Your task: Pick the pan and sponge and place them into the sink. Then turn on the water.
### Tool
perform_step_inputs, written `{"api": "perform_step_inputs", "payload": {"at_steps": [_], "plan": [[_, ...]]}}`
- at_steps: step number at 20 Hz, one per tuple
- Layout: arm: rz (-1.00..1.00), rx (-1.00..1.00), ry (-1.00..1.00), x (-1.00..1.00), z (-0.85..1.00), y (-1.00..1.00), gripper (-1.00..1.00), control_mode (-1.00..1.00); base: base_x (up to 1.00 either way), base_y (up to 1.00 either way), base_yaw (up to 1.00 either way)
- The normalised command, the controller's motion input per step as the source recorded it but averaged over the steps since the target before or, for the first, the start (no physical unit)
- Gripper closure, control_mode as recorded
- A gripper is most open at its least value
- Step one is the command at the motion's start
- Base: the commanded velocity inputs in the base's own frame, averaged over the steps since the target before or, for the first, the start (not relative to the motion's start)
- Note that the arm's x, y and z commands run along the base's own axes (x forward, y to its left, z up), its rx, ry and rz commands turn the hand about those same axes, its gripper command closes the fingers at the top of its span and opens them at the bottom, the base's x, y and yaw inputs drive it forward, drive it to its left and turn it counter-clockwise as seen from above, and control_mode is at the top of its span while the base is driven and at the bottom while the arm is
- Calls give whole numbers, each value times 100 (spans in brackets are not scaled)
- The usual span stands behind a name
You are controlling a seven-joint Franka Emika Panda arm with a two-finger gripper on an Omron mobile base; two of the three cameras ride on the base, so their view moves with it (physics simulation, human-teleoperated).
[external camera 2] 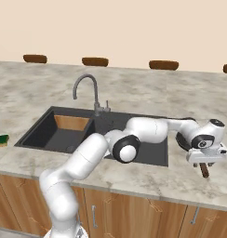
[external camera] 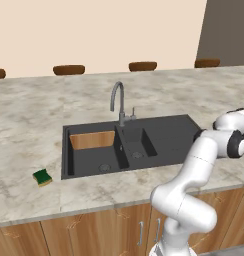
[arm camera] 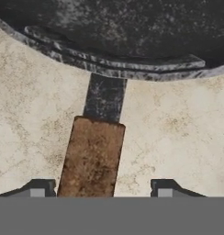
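My hand hangs open over the pan handle, which runs from 6 toward 12 o'clock between my fingertips, clear of both.

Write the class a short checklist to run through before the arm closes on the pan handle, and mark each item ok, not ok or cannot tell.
1. Handle lies between the two fingertips: ok, though nearer one tip than the other.
2. Pincer stands open around the handle, not yet touching it: ok.
3. Pan sits flat on the counter: ok.
4. Sink has free basins to receive the pan: ok.
5. Sponge waits on the counter left of the sink: ok.
6. Faucet is off, no stream showing: ok.
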Motion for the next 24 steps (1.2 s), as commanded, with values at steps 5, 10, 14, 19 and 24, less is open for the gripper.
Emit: {"api": "perform_step_inputs", "payload": {"at_steps": [5,10,14,19,24], "plan": [[0,0,0,-2,-41,-2,100,-100,0,0,0],[-3,0,-2,-23,-20,3,100,-100,0,0,0],[-3,3,-3,-32,22,16,100,-100,0,0,0],[2,1,-6,-17,43,34,100,-100,0,0,0],[8,-3,-8,-2,21,51,100,-100,0,0,0]]}}
